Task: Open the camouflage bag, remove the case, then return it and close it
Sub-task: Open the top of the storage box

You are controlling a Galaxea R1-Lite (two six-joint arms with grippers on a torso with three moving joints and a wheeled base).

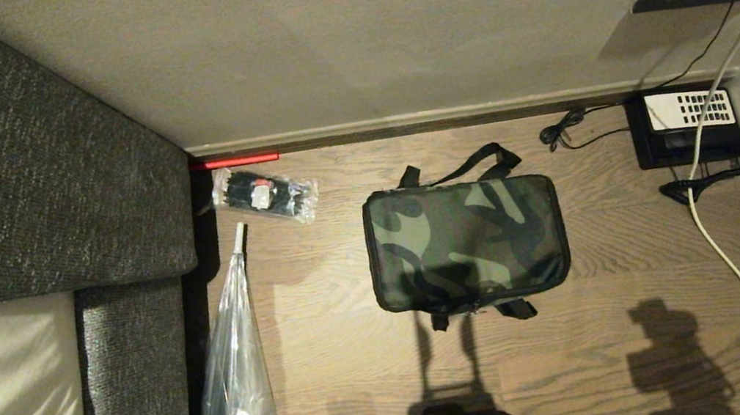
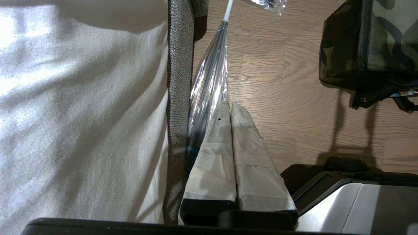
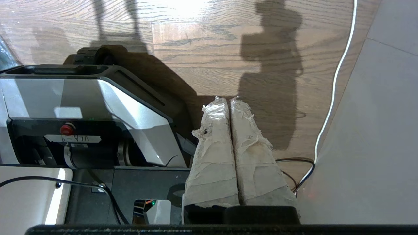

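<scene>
camouflage bag (image 1: pixel 466 243): green/olive/dark camo, black straps | floor (image 1: pixel 335 361): brown woodgrain | telephone (image 1: pixel 687 124): black, white keypad

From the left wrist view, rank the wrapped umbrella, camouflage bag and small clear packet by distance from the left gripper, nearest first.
1. Wrapped umbrella: right beside the shut left gripper, along the sofa edge.
2. Camouflage bag: farther, across the wood floor.
3. Small clear packet: farthest, beyond the umbrella's white tip.
</scene>
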